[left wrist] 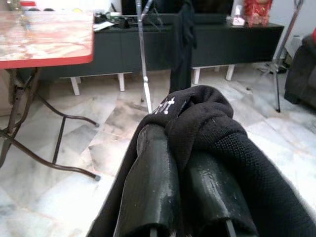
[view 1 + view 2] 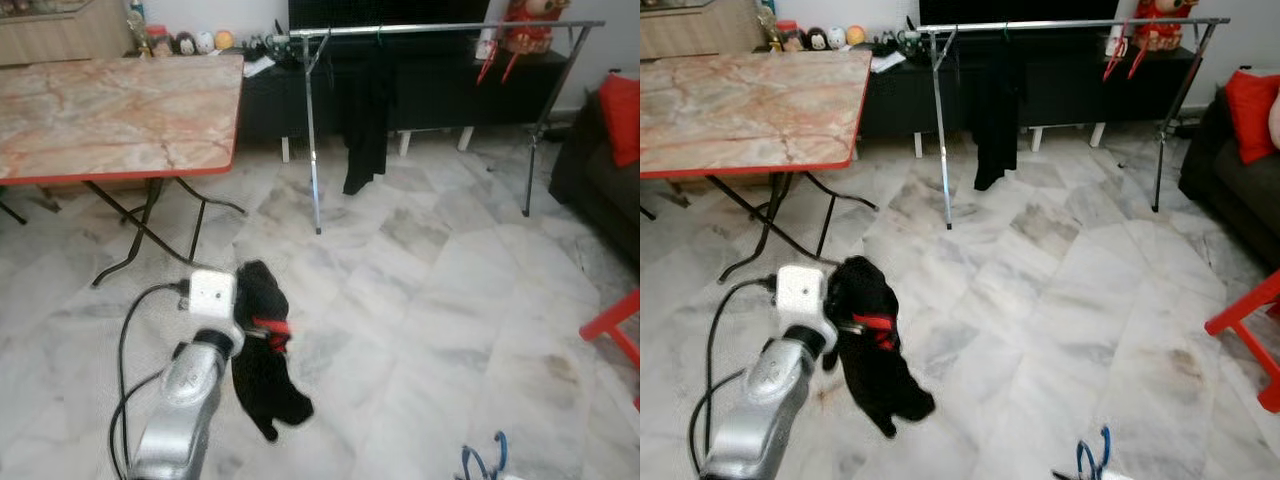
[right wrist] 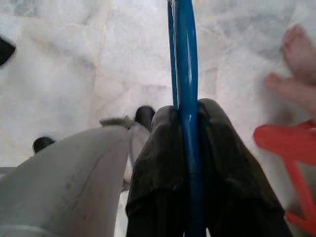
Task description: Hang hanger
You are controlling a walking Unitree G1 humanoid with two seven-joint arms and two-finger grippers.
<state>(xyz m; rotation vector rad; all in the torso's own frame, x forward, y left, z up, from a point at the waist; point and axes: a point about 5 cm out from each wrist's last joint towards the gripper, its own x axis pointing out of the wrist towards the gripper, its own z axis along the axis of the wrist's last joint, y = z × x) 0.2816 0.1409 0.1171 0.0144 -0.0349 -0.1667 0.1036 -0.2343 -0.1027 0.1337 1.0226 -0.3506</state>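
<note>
Soft black cloth (image 2: 262, 350) with a red patch (image 2: 272, 329) is clamped in the left gripper (image 1: 185, 197), draped over both fingers and hanging limp below them. It is judged light and floppy, apt to swing; the cloth itself is the part held. A thin blue hanger (image 3: 186, 98), rigid and probably slick, is pinched between the shut fingers of the right gripper (image 3: 187, 148). Well ahead of both grippers stands the clothes rail (image 2: 450, 28), one dark garment (image 2: 365, 120) already on it. Open marble floor (image 2: 450, 300) lies between; the table (image 2: 120, 110) edges the left gripper's outer side, a sofa (image 2: 600, 170) the right's.
</note>
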